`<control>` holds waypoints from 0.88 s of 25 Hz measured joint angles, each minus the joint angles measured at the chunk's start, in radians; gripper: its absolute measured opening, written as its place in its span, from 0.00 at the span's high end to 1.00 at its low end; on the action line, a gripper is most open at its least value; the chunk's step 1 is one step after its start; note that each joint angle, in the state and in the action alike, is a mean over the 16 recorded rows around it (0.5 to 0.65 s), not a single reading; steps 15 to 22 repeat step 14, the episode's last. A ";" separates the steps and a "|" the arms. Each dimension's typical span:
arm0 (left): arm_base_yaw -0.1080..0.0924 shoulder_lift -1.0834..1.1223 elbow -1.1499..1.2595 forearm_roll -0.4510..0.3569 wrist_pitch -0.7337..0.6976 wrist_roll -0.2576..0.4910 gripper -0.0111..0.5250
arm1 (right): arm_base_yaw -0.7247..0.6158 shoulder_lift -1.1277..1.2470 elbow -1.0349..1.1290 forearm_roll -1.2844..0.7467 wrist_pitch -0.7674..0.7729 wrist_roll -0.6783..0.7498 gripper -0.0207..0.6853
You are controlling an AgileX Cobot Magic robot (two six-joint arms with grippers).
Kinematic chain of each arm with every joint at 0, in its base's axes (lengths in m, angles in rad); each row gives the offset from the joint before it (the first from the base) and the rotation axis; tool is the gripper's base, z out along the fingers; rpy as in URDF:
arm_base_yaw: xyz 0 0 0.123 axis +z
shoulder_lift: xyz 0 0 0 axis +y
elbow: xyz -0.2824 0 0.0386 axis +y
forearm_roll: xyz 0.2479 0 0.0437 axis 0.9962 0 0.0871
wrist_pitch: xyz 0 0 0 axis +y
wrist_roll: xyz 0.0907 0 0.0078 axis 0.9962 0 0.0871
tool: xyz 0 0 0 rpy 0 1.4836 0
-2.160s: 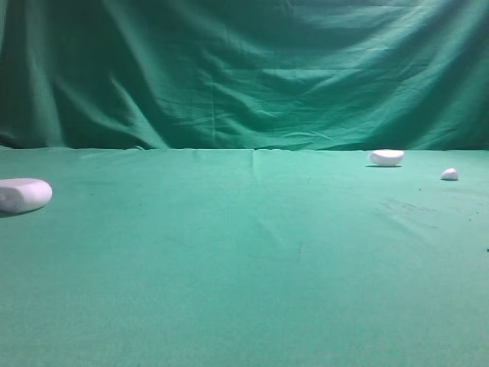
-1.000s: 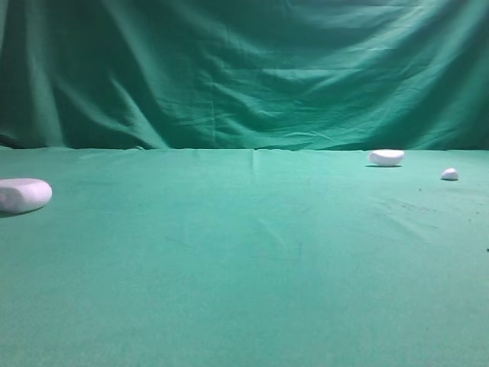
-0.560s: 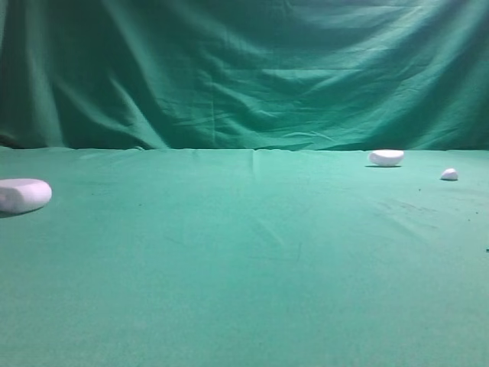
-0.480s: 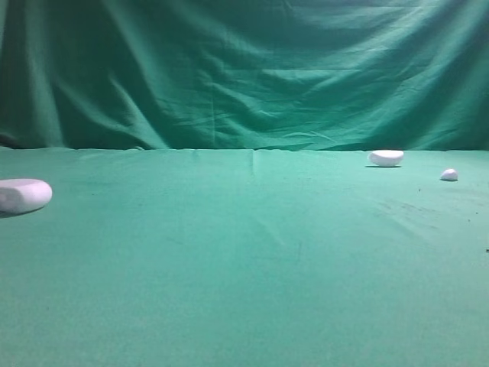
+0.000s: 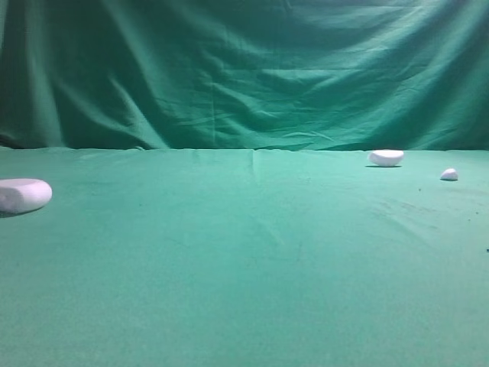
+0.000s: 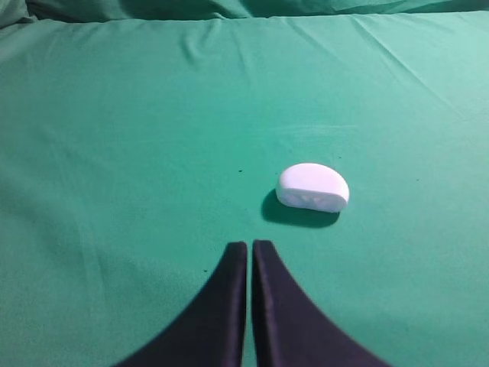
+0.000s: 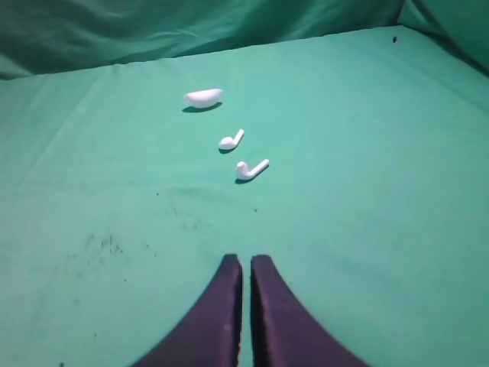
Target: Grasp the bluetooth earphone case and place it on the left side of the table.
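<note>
The bluetooth earphone case [image 5: 24,195] is a white rounded oblong lying on the green table [image 5: 244,267] at its far left edge. In the left wrist view the case [image 6: 312,186] lies a little ahead and right of my left gripper [image 6: 249,246], which is shut and empty above the cloth. My right gripper [image 7: 246,261] is also shut and empty, above bare cloth. Neither gripper shows in the exterior high view.
A smaller white half-dome lump [image 5: 386,157] lies at the back right, with a tiny white piece [image 5: 449,174] nearer the right edge. The right wrist view shows the lump [image 7: 202,97] and two white earbuds [image 7: 231,141] [image 7: 252,169] ahead. A green draped backdrop [image 5: 244,69] closes the rear.
</note>
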 joint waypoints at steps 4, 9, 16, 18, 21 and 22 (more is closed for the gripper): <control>0.000 0.000 0.000 0.000 0.000 0.000 0.98 | 0.005 -0.001 0.001 -0.002 0.014 -0.003 0.97; 0.000 0.000 0.000 0.000 0.000 0.000 0.98 | 0.009 -0.001 0.001 -0.004 0.017 -0.006 0.97; 0.000 0.000 0.000 0.000 0.000 0.000 0.98 | 0.009 -0.001 0.001 -0.005 0.017 -0.006 0.97; 0.000 0.000 0.000 0.000 0.000 0.000 0.98 | 0.009 -0.001 0.001 -0.005 0.017 -0.006 0.97; 0.000 0.000 0.000 0.000 0.000 0.000 0.98 | 0.009 -0.001 0.001 -0.005 0.017 -0.006 0.97; 0.000 0.000 0.000 0.000 0.000 0.000 0.98 | 0.009 -0.001 0.001 -0.005 0.017 -0.006 0.97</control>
